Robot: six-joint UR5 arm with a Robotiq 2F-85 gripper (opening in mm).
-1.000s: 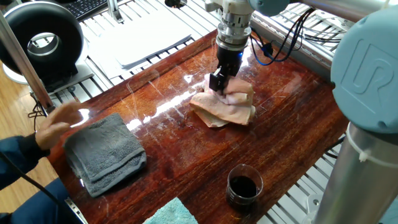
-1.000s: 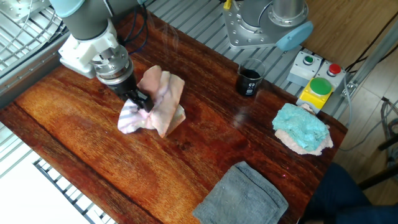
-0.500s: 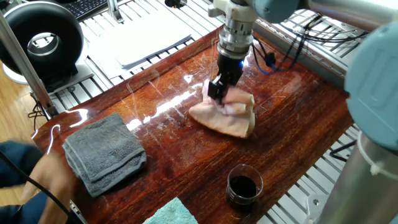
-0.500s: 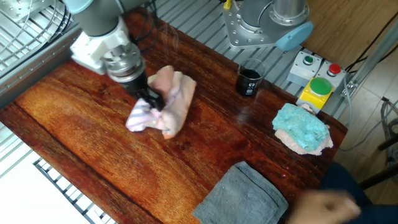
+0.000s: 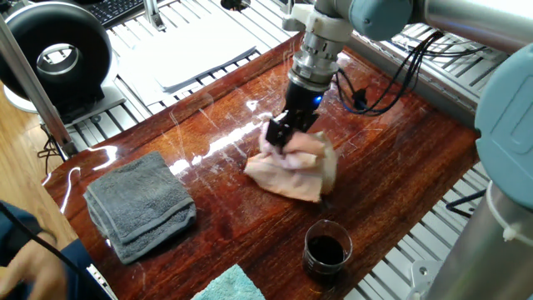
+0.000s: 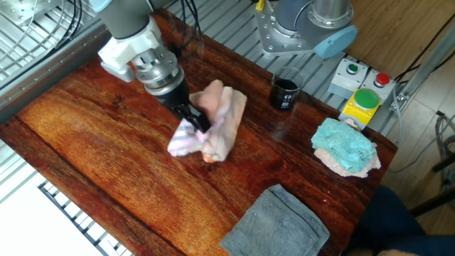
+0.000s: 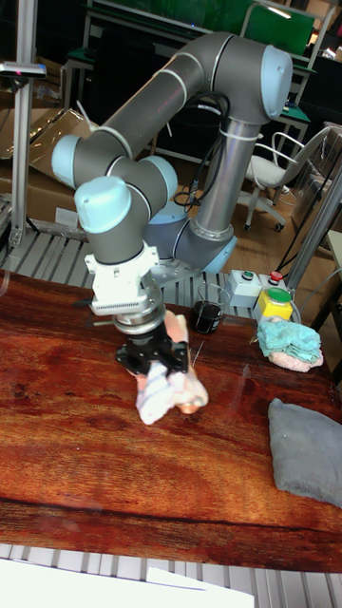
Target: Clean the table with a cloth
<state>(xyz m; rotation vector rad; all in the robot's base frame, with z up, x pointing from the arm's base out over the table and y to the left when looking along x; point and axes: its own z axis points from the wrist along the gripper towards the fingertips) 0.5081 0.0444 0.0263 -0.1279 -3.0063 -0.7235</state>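
Note:
The cloth (image 5: 291,169) (image 6: 213,128) (image 7: 171,388), a crumpled pale pink-peach towel with lilac-white stripes, lies near the middle of the glossy reddish-brown table (image 5: 391,167) (image 6: 85,149) (image 7: 85,456). My gripper (image 5: 280,133) (image 6: 197,121) (image 7: 150,362) points down with its dark fingers shut on a bunched fold of the cloth, pressing it against the wood. Most of the cloth trails beside the fingers.
A folded dark grey towel (image 5: 139,204) (image 6: 276,224) (image 7: 304,448) lies at one end of the table. A teal cloth (image 6: 344,146) (image 7: 290,342) (image 5: 226,286) and a glass of dark liquid (image 5: 325,247) (image 6: 285,89) (image 7: 207,315) stand near the table's edge. A button box (image 6: 361,92) sits beyond the table.
My gripper has dragged the cloth across the table, toward the grey towel's end. A person's hand near the grey towel is still in view.

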